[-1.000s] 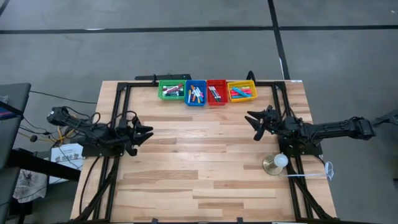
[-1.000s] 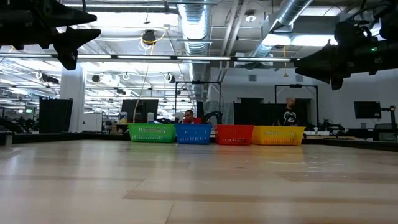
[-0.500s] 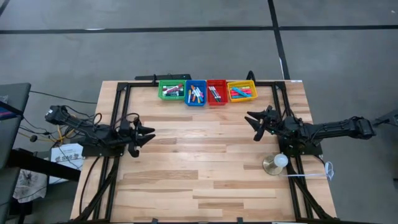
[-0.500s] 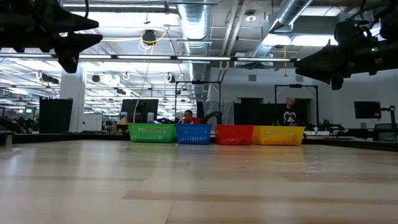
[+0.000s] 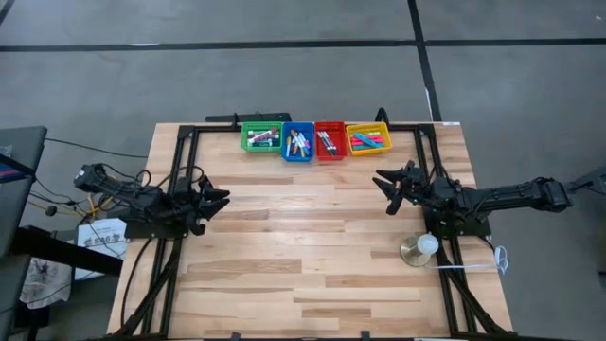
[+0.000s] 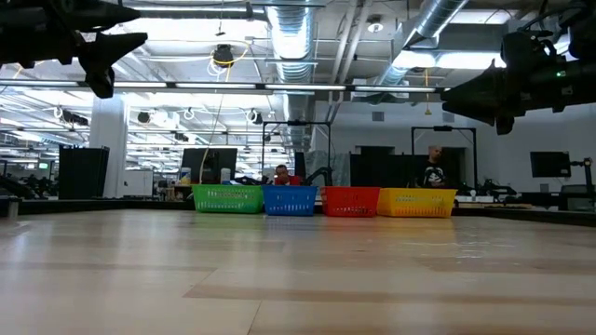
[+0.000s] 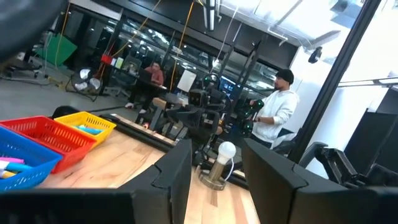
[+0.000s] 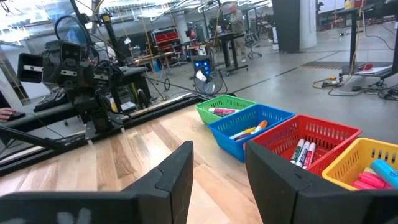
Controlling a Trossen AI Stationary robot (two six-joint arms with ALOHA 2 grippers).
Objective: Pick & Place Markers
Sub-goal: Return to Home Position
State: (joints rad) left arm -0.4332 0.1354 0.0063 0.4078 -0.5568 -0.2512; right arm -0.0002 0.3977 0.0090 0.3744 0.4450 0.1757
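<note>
1. My left gripper (image 5: 218, 203) hangs above the left side of the pale wooden plank tabletop (image 5: 303, 275). Its two dark, flat-faced fingers are parted, with nothing between them.
2. My right gripper (image 5: 384, 191) hangs above the right side of the same tabletop. Its fingers are spread likewise and hold nothing.
3. The markers (image 5: 299, 144) are short, thin plastic pens. They lie inside four small plastic bins with lattice walls, which are set side by side in a row at the table's far edge.
4. The row sits well apart from both grippers, farther back than either, and spans the middle ground between them.
5. From my left to my right the row runs green bin (image 6: 227, 198), blue bin (image 6: 290, 200), red bin (image 6: 350, 201), yellow bin (image 6: 416, 202).
6. Contents noted:
   - Green bin: white and dark barrels.
   - Blue bin: orange, light blue and white.
   - Red bin: white barrels with dark caps.
   - Yellow bin: pink and light blue.
7. A small brass-coloured stand with a round white bulb (image 5: 422, 247) stands on the tabletop close beside my right arm.
</note>
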